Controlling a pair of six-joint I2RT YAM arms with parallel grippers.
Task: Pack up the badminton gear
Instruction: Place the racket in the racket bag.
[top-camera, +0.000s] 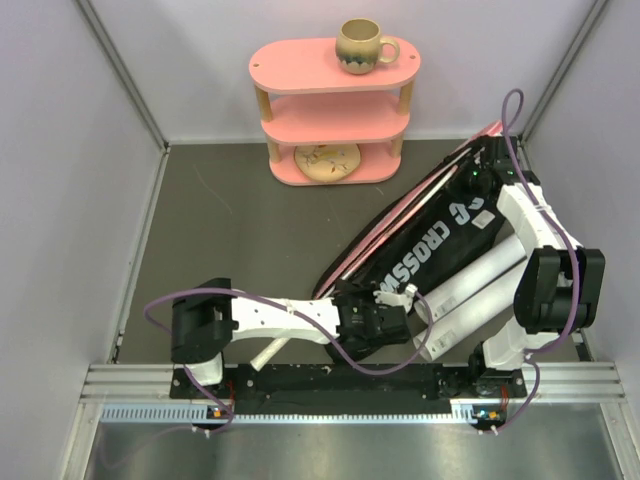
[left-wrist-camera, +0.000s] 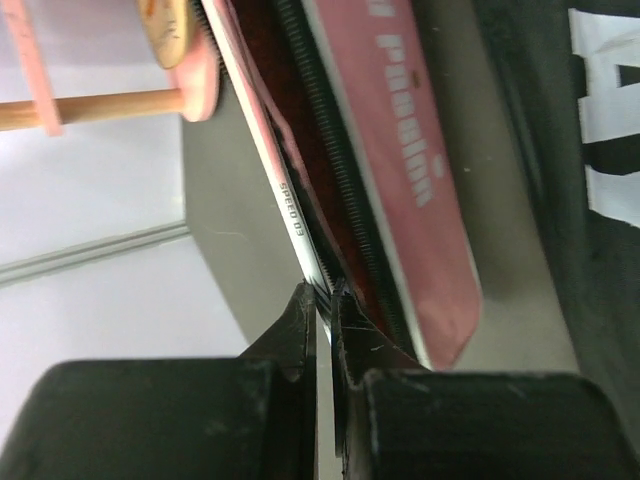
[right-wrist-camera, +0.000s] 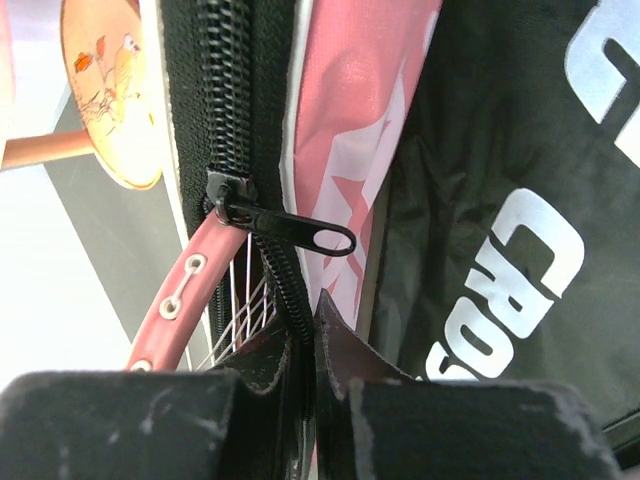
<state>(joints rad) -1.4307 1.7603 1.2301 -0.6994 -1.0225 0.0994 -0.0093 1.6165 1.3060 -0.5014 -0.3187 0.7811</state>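
The black CROSSWAY bag (top-camera: 440, 245) (right-wrist-camera: 500, 200) lies slantwise on the right of the table, with pink side panels (top-camera: 400, 215) (left-wrist-camera: 400, 150). My left gripper (top-camera: 392, 300) (left-wrist-camera: 325, 295) is shut on a racket's thin white shaft near the bag's lower end. That shaft is marked SPEED 03 (left-wrist-camera: 290, 205). My right gripper (top-camera: 465, 183) (right-wrist-camera: 305, 315) is shut on the zipper tape at the bag's far end, just below the slider (right-wrist-camera: 232, 195) and its pull tab (right-wrist-camera: 310, 235). A pink racket frame (right-wrist-camera: 185, 285) with white strings shows in the opening.
A pink three-tier shelf (top-camera: 335, 65) stands at the back with a beige mug (top-camera: 362, 45) on top and a patterned plate (top-camera: 327, 160) (right-wrist-camera: 105, 90) on its lowest tier. A white handle end (top-camera: 272, 350) pokes out under my left arm. Walls close both sides.
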